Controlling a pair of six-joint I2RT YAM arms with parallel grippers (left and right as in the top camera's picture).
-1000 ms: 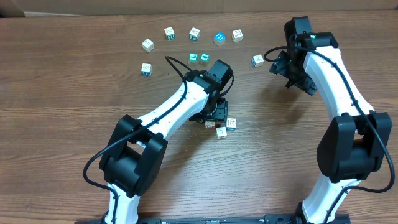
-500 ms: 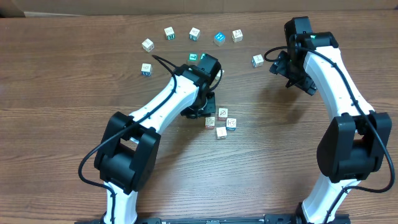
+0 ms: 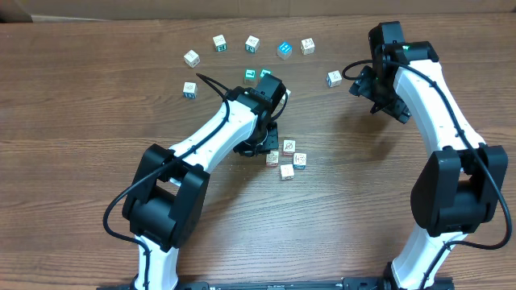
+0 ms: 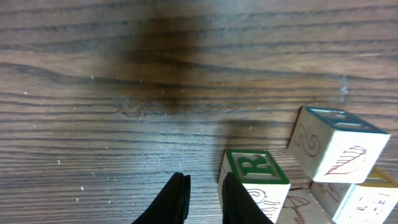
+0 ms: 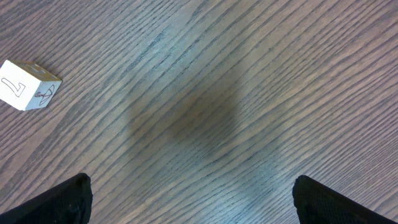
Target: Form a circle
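Observation:
Four small whitish cubes sit in a tight cluster at the table's middle; that is the circle. In the left wrist view the nearest one is a cube with a green R, with another cube to its right. My left gripper stands low on the cluster's left side, its jaws nearly together with nothing between them. The right fingertip is near the R cube's left face. My right gripper hangs wide open and empty over bare wood at the far right.
Several loose cubes lie in an arc at the back, from one at the left to one by the right arm. Two with bright teal faces sit just behind the left wrist.
My left gripper has closed from well open to nearly shut. It has moved left off the cluster, so all four cubes show. The right arm has stayed still.

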